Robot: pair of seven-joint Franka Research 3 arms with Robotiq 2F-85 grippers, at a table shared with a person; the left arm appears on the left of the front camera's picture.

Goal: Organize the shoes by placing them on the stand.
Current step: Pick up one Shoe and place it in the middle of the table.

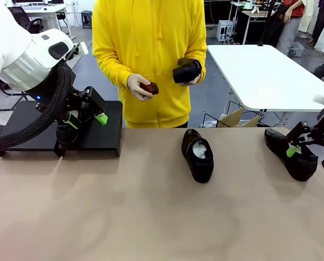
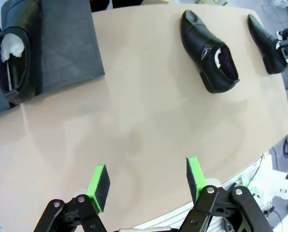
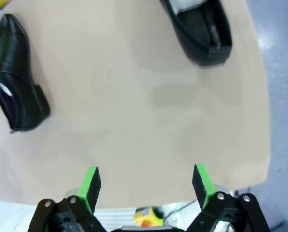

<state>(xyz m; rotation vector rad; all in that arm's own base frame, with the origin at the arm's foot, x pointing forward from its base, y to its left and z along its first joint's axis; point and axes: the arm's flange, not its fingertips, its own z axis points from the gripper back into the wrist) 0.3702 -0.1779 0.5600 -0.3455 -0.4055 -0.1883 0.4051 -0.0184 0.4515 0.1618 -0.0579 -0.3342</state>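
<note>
While the left gripper (image 1: 85, 120) hangs over the stand (image 1: 106, 138) at the table's (image 1: 151, 217) far left corner, its jaws are spread with nothing between them; the first shoe (image 2: 16, 53) lies on the stand, clear of the pads and off to one side of them in the left wrist view; the left arm (image 1: 26, 60) bends down from the left edge, wrist tilted toward the table; the right gripper (image 1: 311, 156) hovers right by a second shoe (image 1: 284, 145) at the right edge, jaws likewise wide and empty; in the right wrist view that shoe lies ahead of the fingers (image 3: 91, 186), not between them; a third shoe (image 1: 199, 155) lies mid-table near the far edge, well apart from both grippers; a person behind the far edge holds a fourth shoe (image 1: 186, 69) in one hand (image 1: 192, 82) and a brush (image 1: 149, 88) in the other hand (image 1: 136, 84); four shoes, one stand, one brush, two grippers.
</note>
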